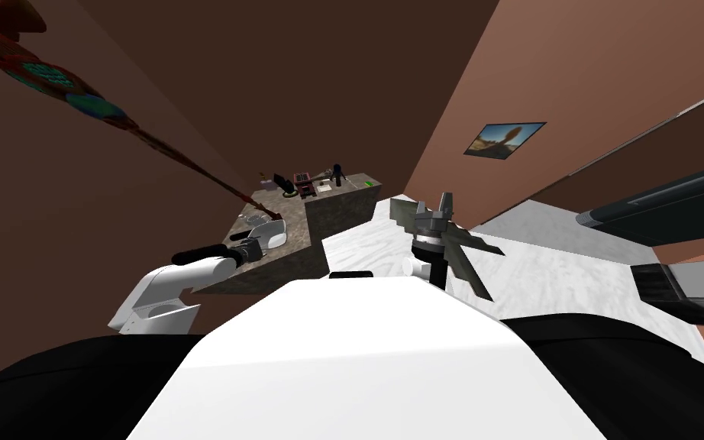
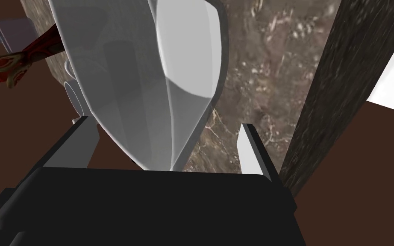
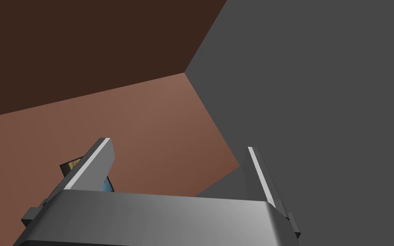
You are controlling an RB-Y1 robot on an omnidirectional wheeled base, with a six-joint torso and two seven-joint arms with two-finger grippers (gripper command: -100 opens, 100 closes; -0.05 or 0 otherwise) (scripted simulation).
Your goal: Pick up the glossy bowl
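The glossy white bowl sits on the brown speckled counter, near its edge. My left gripper is open, and the bowl's near rim reaches down between its two fingers without either pressing it. From the head camera the bowl lies just beyond the left gripper on the counter. My right gripper is raised in front of my chest. It is open with nothing between its fingers.
A small pale round object stands right beside the bowl. Several small items crowd the counter's far end. The counter's dark side face drops to a white floor. A red patterned object stands up from the counter behind the bowl.
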